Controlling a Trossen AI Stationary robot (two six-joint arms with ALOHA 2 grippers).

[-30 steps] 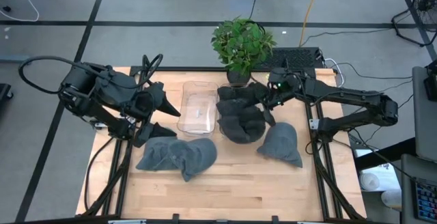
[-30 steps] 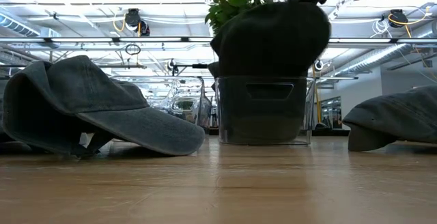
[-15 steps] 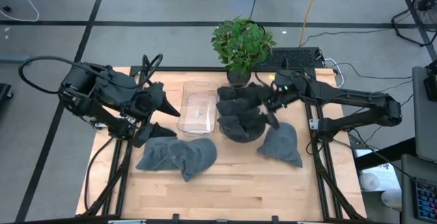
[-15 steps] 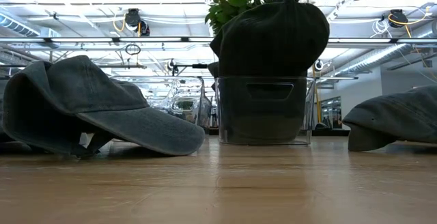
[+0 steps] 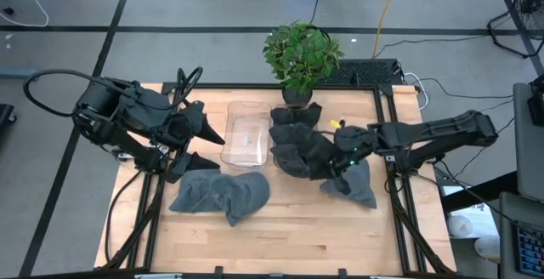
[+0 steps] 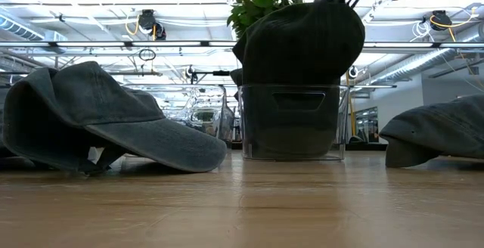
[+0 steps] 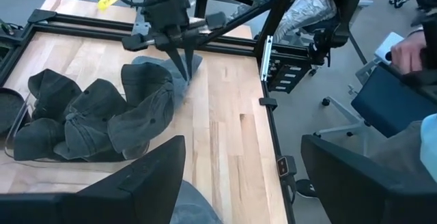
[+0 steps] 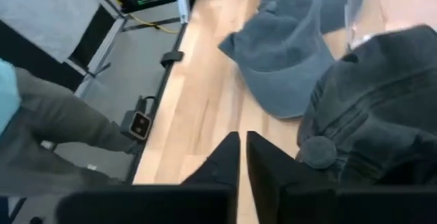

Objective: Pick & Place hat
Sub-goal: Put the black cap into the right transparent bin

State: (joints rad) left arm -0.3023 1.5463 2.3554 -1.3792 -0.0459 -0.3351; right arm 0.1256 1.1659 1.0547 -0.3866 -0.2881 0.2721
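Several dark hats (image 5: 297, 147) are piled in a clear bin (image 6: 291, 123), next to an empty clear bin (image 5: 246, 134). Two grey hats (image 5: 221, 196) lie on the table at the near left. Another grey hat (image 5: 355, 184) lies at the right. My right gripper (image 5: 334, 167) is shut and slants down between the pile's near right edge and that grey hat (image 7: 153, 70). Nothing shows between its fingers (image 8: 225, 157). My left gripper (image 5: 211, 147) is open and raised at the left of the bins. My right gripper holds nothing between its shut fingers (image 7: 183, 63). Their tips stand close to the rim of the right grey hat and to the pile's edge (image 8: 321, 152). I cannot tell whether they touch either one.
A potted plant (image 5: 299, 54) stands at the far edge behind the bins. Black rails (image 5: 395, 185) frame the table at both sides. A person sits beyond the table's right side (image 7: 410, 46). Bare wood (image 5: 289, 236) lies along the near edge.
My right gripper has swung from the far right of the hat pile, near the plant, toward the table's near edge along the pile's right side. It has shut with nothing in it. The pile's top hat stands about as high as before.
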